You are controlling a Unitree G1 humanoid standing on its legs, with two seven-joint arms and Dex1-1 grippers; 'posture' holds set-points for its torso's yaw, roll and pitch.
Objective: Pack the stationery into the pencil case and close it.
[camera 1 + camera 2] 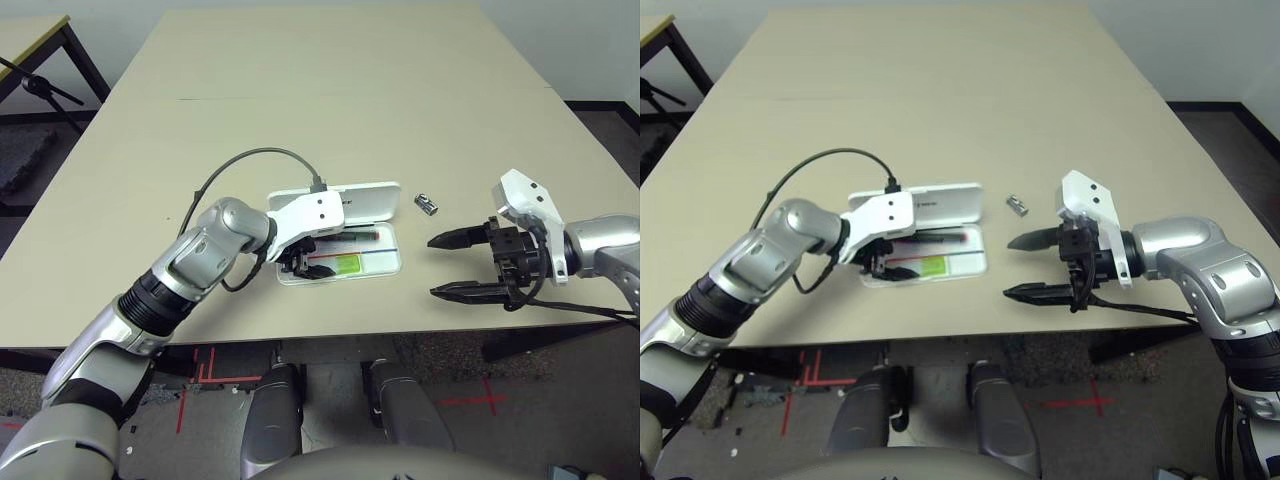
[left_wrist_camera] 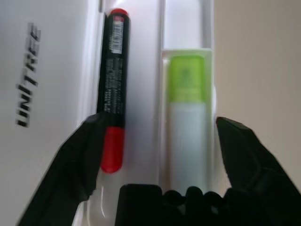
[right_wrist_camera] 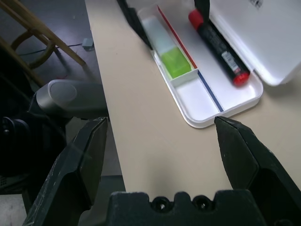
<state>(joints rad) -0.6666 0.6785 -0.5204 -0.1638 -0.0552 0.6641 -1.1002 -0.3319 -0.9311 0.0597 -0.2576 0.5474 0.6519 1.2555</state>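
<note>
table: beige tabletop [image 1: 330, 110], a faint seam running across its far half
second table: yellow-topped with dark legs [image 1: 40, 40], at 10 o'clock, apart from the main one
tripod leg: black [image 1: 40, 88], just beside that second table
floor: dark grey, red tape marks [image 1: 470, 402] at 5 o'clock

The left arm reaches in from the bench's near-left corner, forearm angled toward the middle, wrist bent so the left pincer [image 1: 303, 262] points downward and to the right, low over the bench not far from its near edge. Its two black fingers [image 2: 84, 155] stand spread wide, gripping nothing. The right arm comes in from the right edge, its right pincer [image 1: 452, 265] pointing left, slightly downward, jaws wide apart and empty.
</note>
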